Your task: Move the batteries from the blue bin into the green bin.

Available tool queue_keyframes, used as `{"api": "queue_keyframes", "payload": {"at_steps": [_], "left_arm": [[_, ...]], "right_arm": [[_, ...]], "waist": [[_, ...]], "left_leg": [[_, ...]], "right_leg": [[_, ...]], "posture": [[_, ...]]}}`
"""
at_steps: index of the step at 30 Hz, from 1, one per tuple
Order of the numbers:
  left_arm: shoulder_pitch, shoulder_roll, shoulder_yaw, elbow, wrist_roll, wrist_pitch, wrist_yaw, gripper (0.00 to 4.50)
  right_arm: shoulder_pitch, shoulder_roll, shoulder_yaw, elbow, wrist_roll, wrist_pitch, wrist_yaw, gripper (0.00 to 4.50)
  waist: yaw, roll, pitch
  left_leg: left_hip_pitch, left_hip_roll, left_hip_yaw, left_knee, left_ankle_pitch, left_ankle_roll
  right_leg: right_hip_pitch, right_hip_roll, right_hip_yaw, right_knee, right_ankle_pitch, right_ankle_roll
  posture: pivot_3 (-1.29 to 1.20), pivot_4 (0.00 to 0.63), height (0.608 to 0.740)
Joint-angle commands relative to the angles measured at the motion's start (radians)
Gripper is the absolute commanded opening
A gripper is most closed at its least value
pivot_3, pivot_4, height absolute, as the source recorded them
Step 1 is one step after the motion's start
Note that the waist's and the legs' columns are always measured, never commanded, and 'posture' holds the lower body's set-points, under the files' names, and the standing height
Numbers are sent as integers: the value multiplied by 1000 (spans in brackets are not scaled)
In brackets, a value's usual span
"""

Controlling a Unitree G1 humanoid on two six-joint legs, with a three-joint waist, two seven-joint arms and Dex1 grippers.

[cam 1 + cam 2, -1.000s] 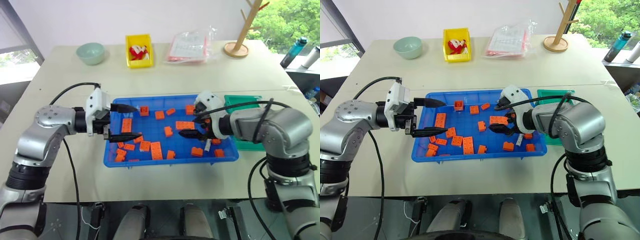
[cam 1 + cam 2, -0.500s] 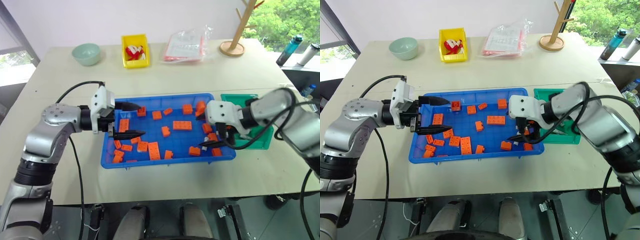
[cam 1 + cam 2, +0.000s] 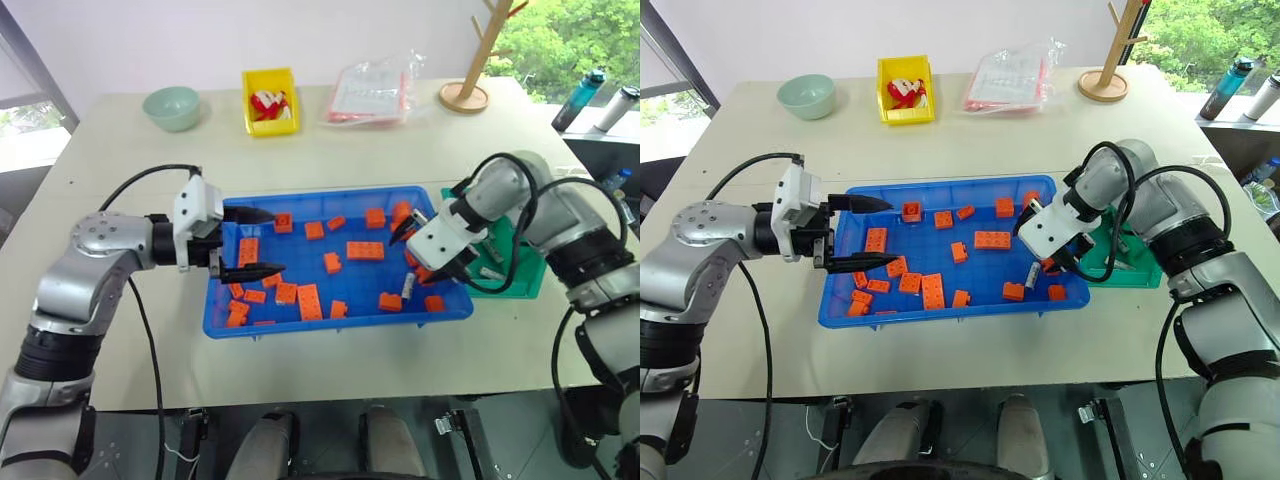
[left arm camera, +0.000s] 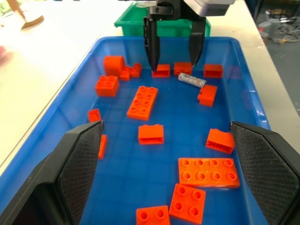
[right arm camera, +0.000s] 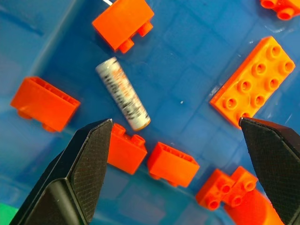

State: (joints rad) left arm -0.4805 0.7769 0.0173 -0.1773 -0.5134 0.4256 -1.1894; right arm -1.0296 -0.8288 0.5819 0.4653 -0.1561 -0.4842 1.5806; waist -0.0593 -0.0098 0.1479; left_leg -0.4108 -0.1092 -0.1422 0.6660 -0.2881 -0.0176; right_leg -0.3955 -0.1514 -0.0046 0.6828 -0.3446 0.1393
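Observation:
The blue bin [image 3: 330,193] sits mid-table, strewn with orange bricks. One silver-grey battery [image 5: 123,100] lies flat on its floor near the right end, also seen as the battery [image 3: 407,287] in the left eye view. My right gripper [image 3: 418,255] points down over that end, open and empty, with the battery below and between its fingers. The green bin [image 3: 512,290] stands against the blue bin's right side, with a silver-grey cylinder [image 3: 489,272] inside. My left gripper [image 3: 277,241] hovers open and empty over the blue bin's left end, pointing right.
Orange bricks [image 3: 366,251] crowd around the battery. At the table's far side are a pale green bowl [image 3: 175,107], a small yellow bin [image 3: 274,100], a plastic bag [image 3: 375,92] and a wooden stand [image 3: 472,95]. Bare table lies in front of the bins.
My right gripper has rolled and swung from pointing left across the bin to pointing down over its right end, beside the green bin. The left gripper has stayed put.

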Motion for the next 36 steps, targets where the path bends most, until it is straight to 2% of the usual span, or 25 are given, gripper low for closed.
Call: {"api": "queue_keyframes", "payload": {"at_steps": [1, 5, 12, 15, 16, 17, 19, 21, 23, 27, 31, 36], "left_arm": [[-5, 13, 33, -36, -17, 2, 9, 4500], [-9, 18, 40, -37, -21, 8, 10, 4500], [-22, 15, 38, -30, -22, 8, 15, 4500], [-37, 11, 32, -19, -21, 6, 16, 4500], [-41, 11, 32, -13, -20, 5, 15, 4500], [-44, 10, 31, -9, -20, 4, 14, 4500], [-47, 9, 30, -3, -19, 1, 11, 4500], [-46, 8, 28, 1, -18, -3, 8, 4500], [-49, 5, 21, 11, -13, -9, 4, 4500], [-52, 1, 13, 25, -8, -18, -4, 4500], [-37, -3, 6, 20, -14, -15, -19, 4500], [-23, -5, 0, 7, -27, -11, -43, 4500]], "right_arm": [[17, 1, 3, 2, -23, -64, 30, 4443], [48, 7, 10, -2, -58, -120, 24, 4443], [88, 60, 3, -52, -79, -90, -8, 4443], [101, 76, -9, -60, -79, -68, -23, 3666], [102, 77, -13, -59, -83, -69, -28, 3263], [102, 75, -15, -57, -87, -71, -30, 2611], [102, 69, -18, -57, -92, -73, -34, 1756], [103, 63, -24, -63, -91, -70, -38, 651], [103, 62, -41, -77, -75, -39, -42, 11], [106, 56, -140, -169, 11, 143, -75, 25], [131, -14, -369, -375, 185, 615, -132, 25], [231, -120, -597, -539, 317, 1039, -235, 25]], "waist": [[2, 0, 0], [11, 0, 0], [13, -1, 0], [12, -2, -1], [11, -2, -1], [11, -2, -1], [11, -2, -1], [11, -2, -1], [11, -2, -1], [13, -1, -1], [17, 0, 0], [24, 0, 0]], "left_leg": [[0, 0, 0, 0, 0, 0], [0, 0, 0, 0, 0, 0], [0, 0, -1, 0, 0, 0], [1, 0, -1, 0, 0, 0], [1, 0, -1, 0, 0, 0], [1, 0, -1, 0, 0, 0], [1, 0, -1, 0, 0, 0], [1, 0, -1, 0, 0, 0], [1, 0, -1, 0, 0, 0], [1, 0, 0, 0, 0, 0], [-1, 0, 0, 0, 0, 0], [-1, -1, -2, 0, 0, 0]], "right_leg": [[0, 0, 0, 0, 0, 0], [1, 0, 0, 0, 0, 0], [1, 0, 0, 0, 0, 0], [1, 1, 0, 0, 0, 0], [2, 1, 0, 0, 0, 0], [2, 1, 0, 0, 0, 0], [1, 1, 0, 0, 0, 0], [1, 1, 0, 0, 0, 0], [1, 1, 0, 0, 0, 0], [1, 1, 0, 0, 0, 0], [0, 0, 0, 1, 0, 0], [1, 0, 0, 0, 0, 0]], "posture": [[0, 150, 719], [0, 150, 719], [0, 150, 719], [0, 150, 719], [0, 150, 719], [0, 150, 719], [0, 150, 719], [0, 150, 719], [0, 150, 719], [0, 150, 719], [0, 150, 719], [0, 150, 719]]}}
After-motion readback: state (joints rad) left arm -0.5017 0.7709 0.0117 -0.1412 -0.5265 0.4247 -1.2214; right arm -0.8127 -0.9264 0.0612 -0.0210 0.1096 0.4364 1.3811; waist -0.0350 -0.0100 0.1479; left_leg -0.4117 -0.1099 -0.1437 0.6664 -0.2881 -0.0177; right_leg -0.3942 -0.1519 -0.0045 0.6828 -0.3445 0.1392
